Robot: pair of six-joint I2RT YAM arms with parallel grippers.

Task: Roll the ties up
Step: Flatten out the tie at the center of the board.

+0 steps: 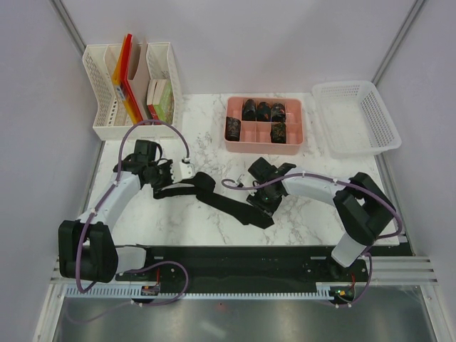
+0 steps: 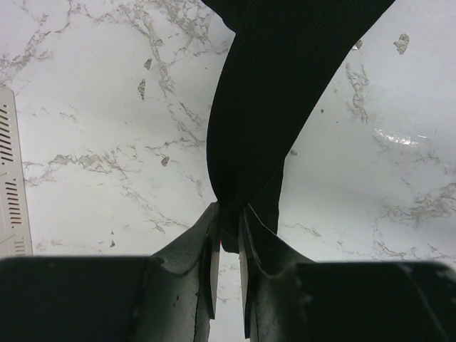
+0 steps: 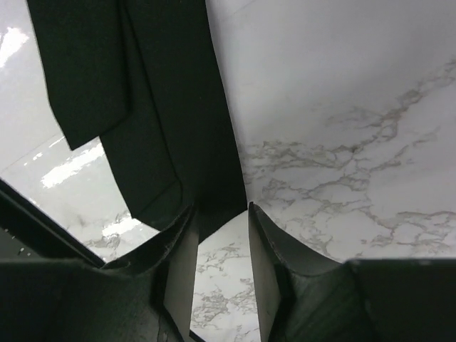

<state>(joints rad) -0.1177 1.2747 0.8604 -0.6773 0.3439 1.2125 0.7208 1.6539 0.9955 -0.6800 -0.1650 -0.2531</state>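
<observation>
A blackish tie (image 1: 221, 199) lies unrolled and partly folded across the middle of the marble table (image 1: 206, 153). My left gripper (image 1: 165, 184) is shut on its left end; in the left wrist view the fabric (image 2: 278, 92) is pinched between the fingertips of the gripper (image 2: 228, 231). My right gripper (image 1: 260, 203) is open over the tie's right part; in the right wrist view the tie (image 3: 164, 107) has its edge lying between the tips of the gripper (image 3: 219, 217). Several rolled ties (image 1: 263, 111) sit in a pink tray (image 1: 263, 147).
A white mesh basket (image 1: 385, 121) stands at the back right. A white desk organizer (image 1: 100, 92) with folders and boxes stands at the back left; its edge shows in the left wrist view (image 2: 11, 185). A black rail (image 1: 228, 260) runs along the near edge.
</observation>
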